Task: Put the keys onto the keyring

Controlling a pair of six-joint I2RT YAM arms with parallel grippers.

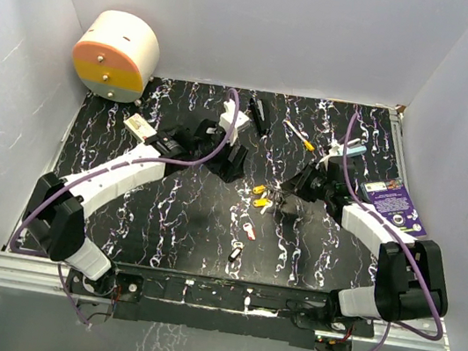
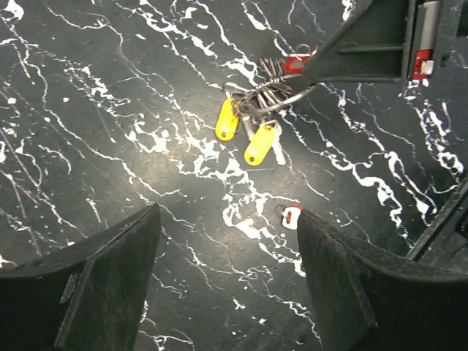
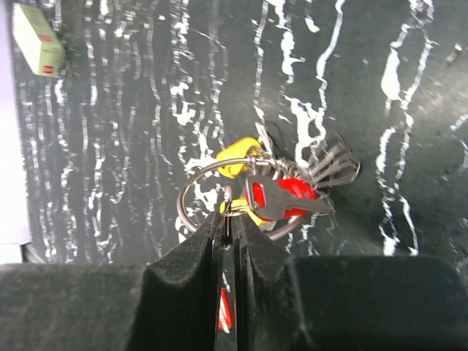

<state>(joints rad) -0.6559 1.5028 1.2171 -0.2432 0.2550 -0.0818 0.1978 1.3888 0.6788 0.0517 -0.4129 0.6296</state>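
The silver keyring [image 3: 212,169] carries two yellow keys [image 3: 238,155], a red key [image 3: 296,191] under a black head, and a bunch of small metal rings. My right gripper [image 3: 234,221] is shut on the ring's near edge, low over the table [image 1: 281,203]. The same cluster shows in the left wrist view, with its yellow keys [image 2: 228,121]. My left gripper [image 2: 228,213] is open and empty, hovering short of the cluster [image 1: 234,165]. A loose red-and-white key [image 2: 292,216] lies by its right fingertip. A pink key [image 1: 248,229] and a black key [image 1: 236,252] lie loose nearer the front.
A cream and orange round box [image 1: 115,54] stands at the back left. A small green box [image 1: 139,128] lies by the left arm. A white stick with a yellow tip [image 1: 298,134] and a black bar [image 1: 259,115] lie at the back. A purple card [image 1: 397,206] lies right.
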